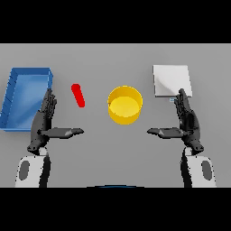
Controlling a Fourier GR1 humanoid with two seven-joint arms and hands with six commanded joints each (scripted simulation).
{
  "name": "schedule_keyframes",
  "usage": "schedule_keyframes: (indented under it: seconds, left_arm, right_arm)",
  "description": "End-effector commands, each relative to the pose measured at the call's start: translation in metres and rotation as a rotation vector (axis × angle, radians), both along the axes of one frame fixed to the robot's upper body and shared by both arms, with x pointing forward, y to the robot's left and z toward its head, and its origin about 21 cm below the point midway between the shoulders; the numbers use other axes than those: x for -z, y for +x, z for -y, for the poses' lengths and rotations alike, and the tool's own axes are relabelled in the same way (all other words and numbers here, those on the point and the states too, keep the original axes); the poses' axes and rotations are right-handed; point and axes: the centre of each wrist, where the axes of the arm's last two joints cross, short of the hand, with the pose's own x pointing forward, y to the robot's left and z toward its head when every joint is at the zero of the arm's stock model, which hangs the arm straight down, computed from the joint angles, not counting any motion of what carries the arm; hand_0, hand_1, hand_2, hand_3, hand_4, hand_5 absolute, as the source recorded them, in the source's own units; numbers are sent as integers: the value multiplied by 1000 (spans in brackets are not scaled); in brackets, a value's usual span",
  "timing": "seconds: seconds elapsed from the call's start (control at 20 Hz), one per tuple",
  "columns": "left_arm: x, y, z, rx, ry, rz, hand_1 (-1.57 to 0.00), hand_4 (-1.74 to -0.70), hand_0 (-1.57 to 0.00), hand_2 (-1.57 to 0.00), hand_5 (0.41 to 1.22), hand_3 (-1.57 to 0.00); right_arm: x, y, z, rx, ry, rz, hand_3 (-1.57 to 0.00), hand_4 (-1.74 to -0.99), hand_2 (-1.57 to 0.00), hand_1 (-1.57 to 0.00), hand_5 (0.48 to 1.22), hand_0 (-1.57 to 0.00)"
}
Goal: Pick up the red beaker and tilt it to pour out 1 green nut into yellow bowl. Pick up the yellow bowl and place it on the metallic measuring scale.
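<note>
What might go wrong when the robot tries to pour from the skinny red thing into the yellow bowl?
The red beaker is thin and upright, so the open left hand might knock it away instead of gripping it. It sits apart from the yellow bowl, so a nut could land on the grey table. Later, the bowl might sit off-centre on the metallic scale, which looks barely wider than it.

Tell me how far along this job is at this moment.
Nothing looks done. The red beaker stands on the table, ungrasped, and the yellow bowl sits apart from the metallic scale, no nut visible in it. Left hand and right hand are open, holding nothing. Pouring and moving the bowl remain.
</note>
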Motion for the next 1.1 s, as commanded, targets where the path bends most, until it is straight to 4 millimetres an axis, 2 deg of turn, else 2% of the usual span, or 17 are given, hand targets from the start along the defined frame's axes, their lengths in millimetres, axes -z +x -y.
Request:
schedule_keyframes:
  seconds: [0.0, 0.25, 0.3, 0.4, 0.55, 0.65, 0.8, 0.9, 1.05]
  left_arm:
    - [0, -1, 1, 0, -1, 1, 1, -1141, 1, 1, 660, 1]
    - [3, -8, 9, 6, -1, 6, 1, -1141, 1, 1, 660, 1]
    - [-3, -19, 8, 42, 76, 44, 1, -1141, 1, 1, 660, 1]
    - [-14, -34, 14, 83, 155, 81, 1, -1144, 1, 1, 660, 1]
    - [-25, -40, 12, 89, 195, 53, 1, -1136, 1, 1, 657, 1]
    - [-23, -42, 13, 102, 202, 14, 1, -1139, 1, 1, 652, 1]
    - [-21, -26, 15, 111, 205, -12, 1, -1136, 1, 1, 648, 1]
    - [-11, -13, 16, 117, 203, -60, 1, -1145, 1, 1, 643, 1]
    - [-6, 8, 12, 124, 209, -53, 1, -1178, 1, 1, 650, 1]
  right_arm:
    - [0, 0, 0, 1, 0, 0, 1, -1071, 1, 1, 578, 1]
    - [-1, 2, 5, 2, -5, -8, 1, -1071, 1, 1, 578, 1]
    - [-7, -5, 6, -9, -151, 83, 1, -1071, 1, 1, 578, 1]
    - [-10, -17, 4, -33, -294, 150, 1, -1066, 1, 1, 576, 1]
    - [-14, -19, 0, -29, -341, 159, 1, -1084, 1, 1, 585, 1]
    - [-13, -19, -1, -49, -314, 143, 1, -1118, 1, 1, 600, 1]
    - [-16, -20, -2, -73, -295, 169, 1, -1163, 1, 1, 624, 1]
    - [-14, -21, -4, -85, -260, 151, 1, -1189, 1, 1, 626, 1]
    - [-15, -18, -1, -88, -247, 152, 1, -1215, 1, 1, 628, 1]
